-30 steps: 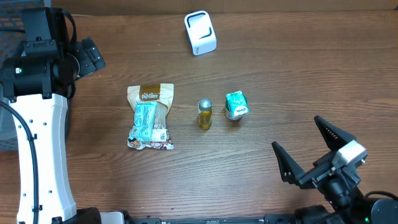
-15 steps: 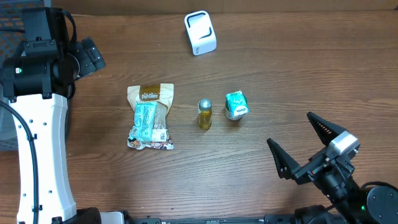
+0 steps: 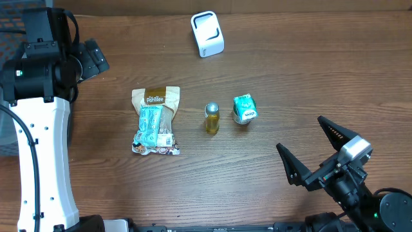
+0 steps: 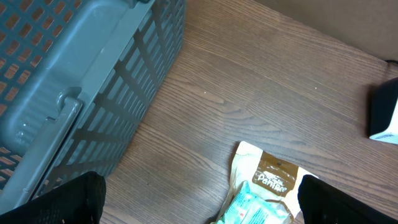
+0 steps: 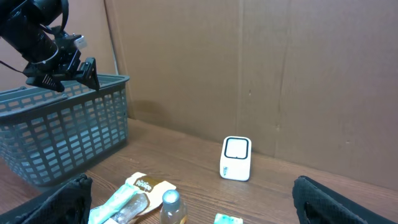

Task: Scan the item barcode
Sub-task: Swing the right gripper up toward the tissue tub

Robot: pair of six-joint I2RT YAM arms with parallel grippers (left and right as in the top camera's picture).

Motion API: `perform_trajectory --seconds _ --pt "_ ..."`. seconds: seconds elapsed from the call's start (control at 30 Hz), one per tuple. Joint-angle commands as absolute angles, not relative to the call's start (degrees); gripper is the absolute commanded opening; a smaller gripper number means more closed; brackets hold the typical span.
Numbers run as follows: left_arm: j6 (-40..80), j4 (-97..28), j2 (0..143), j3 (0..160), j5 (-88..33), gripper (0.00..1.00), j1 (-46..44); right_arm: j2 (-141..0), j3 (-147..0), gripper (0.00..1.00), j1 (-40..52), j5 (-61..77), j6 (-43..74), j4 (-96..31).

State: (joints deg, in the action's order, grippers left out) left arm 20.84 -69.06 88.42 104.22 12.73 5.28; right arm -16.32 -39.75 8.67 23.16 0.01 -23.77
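Right gripper (image 3: 299,133) has edged toward ten o'clock, then halted, jaws wide, empty. Left gripper (image 4: 204,200) likewise wide, empty. Carton (image 3: 244,108), bottle (image 3: 212,118), pouch (image 3: 155,120) untouched; nothing yet brought to the scanner (image 3: 207,34).

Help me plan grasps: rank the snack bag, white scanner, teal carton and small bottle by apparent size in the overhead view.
1. snack bag
2. white scanner
3. teal carton
4. small bottle
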Motion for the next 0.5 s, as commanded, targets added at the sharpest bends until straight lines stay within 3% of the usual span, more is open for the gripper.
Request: perform_trajectory --seconds 0.0,0.47 --pt "21.0 -69.1 88.5 104.2 13.9 1.0 5.3 -16.3 -40.9 1.0 8.8 23.5 0.2 -24.4" --pt "21.0 -69.1 88.5 104.2 13.9 1.0 5.3 -16.3 -40.9 1.0 8.8 25.9 0.3 -27.2"
